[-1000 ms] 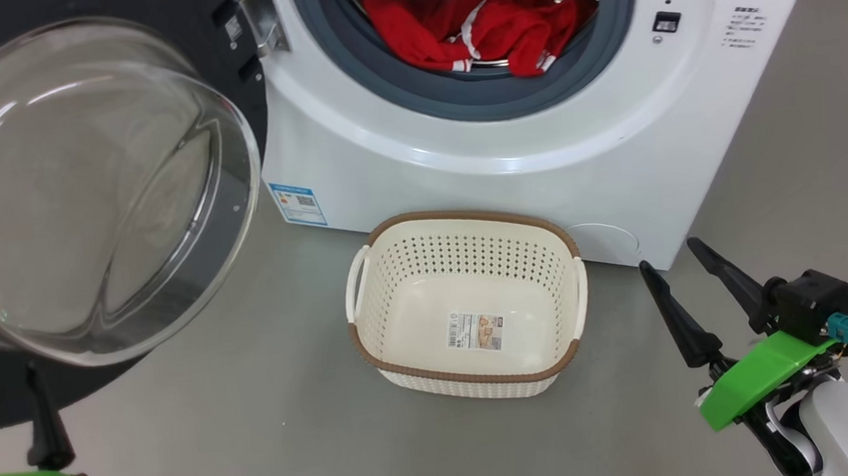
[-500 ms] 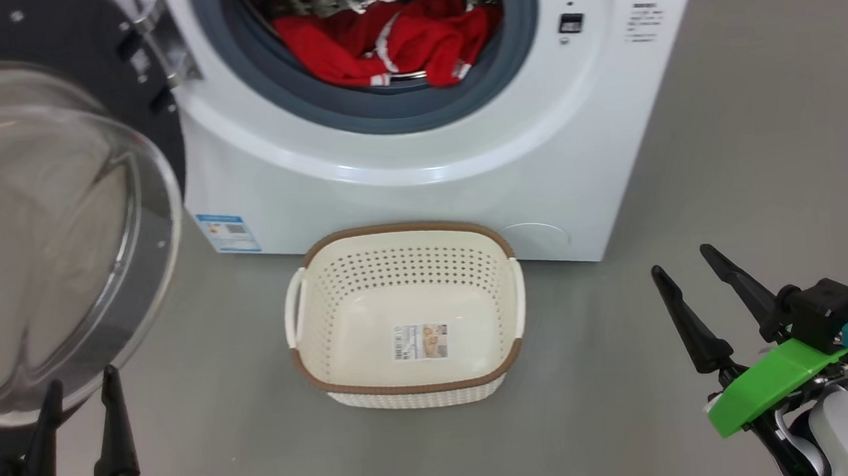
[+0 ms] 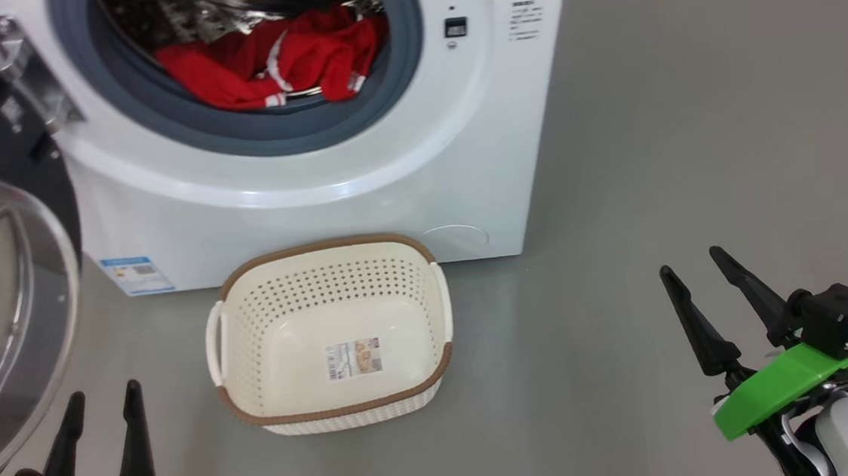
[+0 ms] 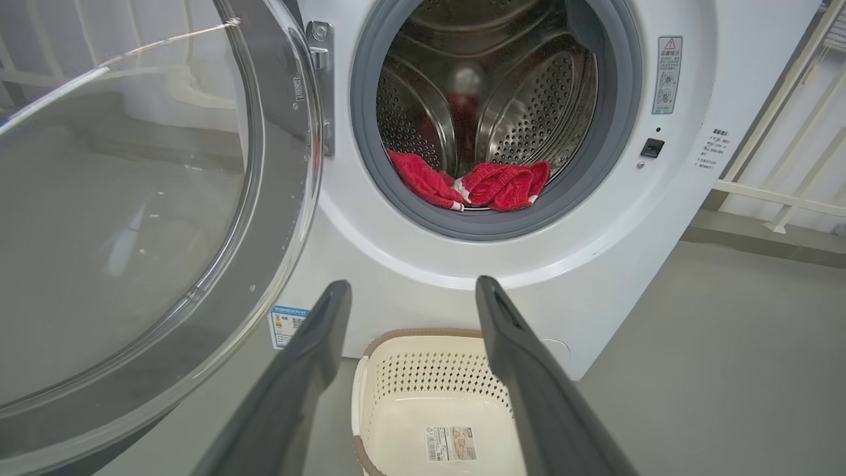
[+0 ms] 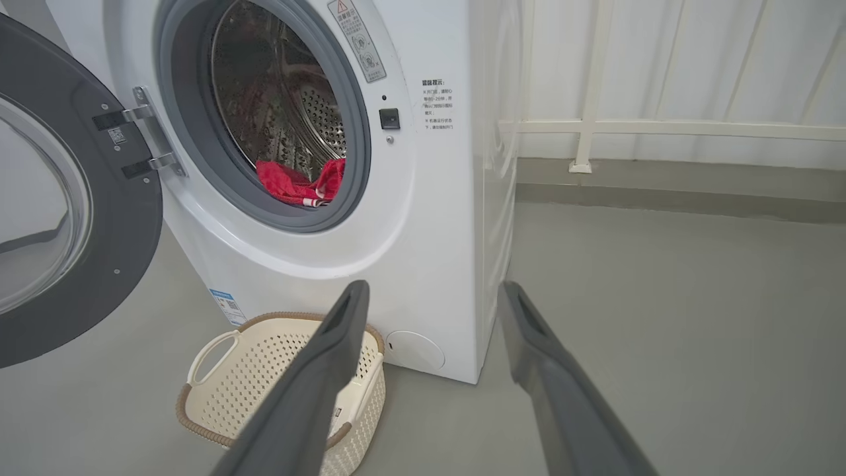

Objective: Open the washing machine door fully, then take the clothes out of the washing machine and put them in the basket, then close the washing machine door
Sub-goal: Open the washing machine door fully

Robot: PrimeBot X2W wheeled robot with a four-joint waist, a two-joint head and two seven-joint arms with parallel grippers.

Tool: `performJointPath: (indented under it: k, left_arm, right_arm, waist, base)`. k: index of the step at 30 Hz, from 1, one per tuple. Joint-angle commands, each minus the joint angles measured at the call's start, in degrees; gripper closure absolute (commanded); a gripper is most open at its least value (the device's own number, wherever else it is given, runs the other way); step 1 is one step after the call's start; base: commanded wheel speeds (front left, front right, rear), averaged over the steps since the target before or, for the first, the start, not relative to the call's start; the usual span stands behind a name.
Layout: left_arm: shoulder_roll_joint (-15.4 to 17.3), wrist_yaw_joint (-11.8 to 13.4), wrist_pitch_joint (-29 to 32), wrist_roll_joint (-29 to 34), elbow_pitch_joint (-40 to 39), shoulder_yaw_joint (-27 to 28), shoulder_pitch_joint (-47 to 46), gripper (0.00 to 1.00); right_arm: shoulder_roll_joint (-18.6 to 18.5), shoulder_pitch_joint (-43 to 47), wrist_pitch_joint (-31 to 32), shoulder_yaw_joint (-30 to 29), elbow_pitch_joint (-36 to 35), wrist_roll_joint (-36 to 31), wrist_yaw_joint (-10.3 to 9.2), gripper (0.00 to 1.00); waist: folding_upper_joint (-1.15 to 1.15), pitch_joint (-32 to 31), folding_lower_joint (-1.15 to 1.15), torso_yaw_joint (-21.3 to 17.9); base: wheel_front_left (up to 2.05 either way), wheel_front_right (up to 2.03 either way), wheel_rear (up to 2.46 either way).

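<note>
**Facing the open washer, both grippers spread and empty**

Head view. The washing machine [image 3: 314, 193] fills 10 to 12 o'clock. The washing machine door [image 3: 49, 192] hangs swung out at 9 o'clock on its steel hinge [image 3: 33, 79], its glass bowl bulging toward the camera. The clothes [image 3: 266, 61] lie red in the bottom of the drum [image 4: 515, 99], their front edge resting against the grey rubber ring [image 3: 250, 138].

The basket [image 3: 318, 245] stands on the grey floor [image 3: 651, 137] at 7 o'clock, just in front of the machine's base, with nothing in it but a paper label [image 3: 354, 358]. I cannot tell whether its back rim touches the machine. A blue label [image 3: 135, 274] sits low on the machine front, at 10 o'clock from the basket.

The left gripper [image 3: 103, 392] is at 7 o'clock, jaws spread, holding nothing, right beside the door's glass. The right gripper [image 3: 691, 260] is at 4 o'clock, jaws spread, holding nothing, over bare floor well apart from the basket.

In the way: the door's glass stands to the left of the left gripper, and the basket lies between the grippers and the drum mouth. In the right wrist view a white railing [image 5: 661, 125] stands beyond the machine.
</note>
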Motion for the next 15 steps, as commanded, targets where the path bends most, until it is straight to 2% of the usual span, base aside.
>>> performJointPath:
  k: [1,15]
  left_arm:
    - [1.7,-0.2,-0.5,-0.6,-1.6,1.9,-0.5,0.0]
    - [1.8,-0.2,-0.5,-1.7,-2.8,0.9,0.8,0.0]
  right_arm:
    - [-0.5,0.9,-0.7,0.5,-1.6,-0.7,0.09,0.0]
    - [-0.4,3.2,-0.7,-1.3,-2.5,-1.0,0.09,0.0]
  waist:
    - [0.0,-0.3,0.0,-1.9]
    - [0.0,-0.6,0.0,-3.8]
  base:
    - [0.0,0.0,0.0]
    - [0.0,0.0,0.0]
